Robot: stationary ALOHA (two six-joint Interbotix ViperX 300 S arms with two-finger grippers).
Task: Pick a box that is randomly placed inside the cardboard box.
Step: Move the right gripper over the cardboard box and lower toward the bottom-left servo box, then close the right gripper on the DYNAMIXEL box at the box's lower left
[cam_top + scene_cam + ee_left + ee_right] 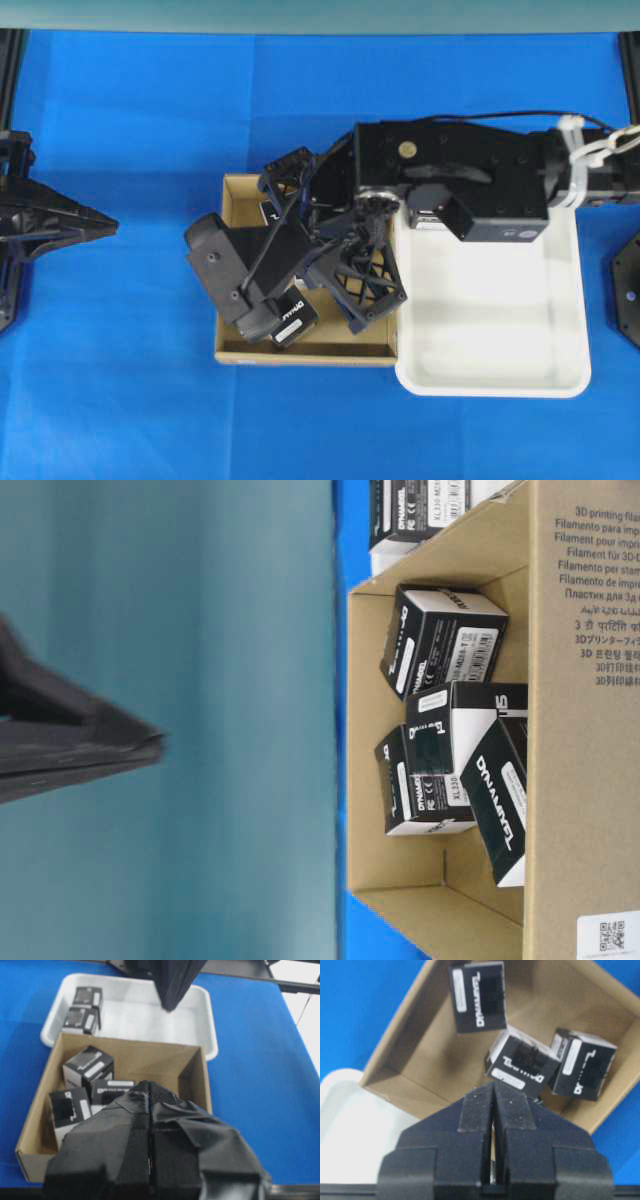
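Two small black cartons with white lettering [523, 1065] are already in the white tray; several lie in the shallow brown cardboard box [415, 1055] at the frame's centre. The right gripper [493, 1102] hovers just above them, jaws pressed together and empty. The left gripper [149, 1105], also closed, holds nothing.

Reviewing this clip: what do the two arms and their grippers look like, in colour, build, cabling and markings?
Both arms are matte black. The right arm has blocky housings with screw holes, a brass-coloured round fitting, a black cable and white zip ties near its base. The right gripper has flat fingers faced with grainy black pads. The left gripper looks wrapped in black tape-like covering. No lettering is legible.
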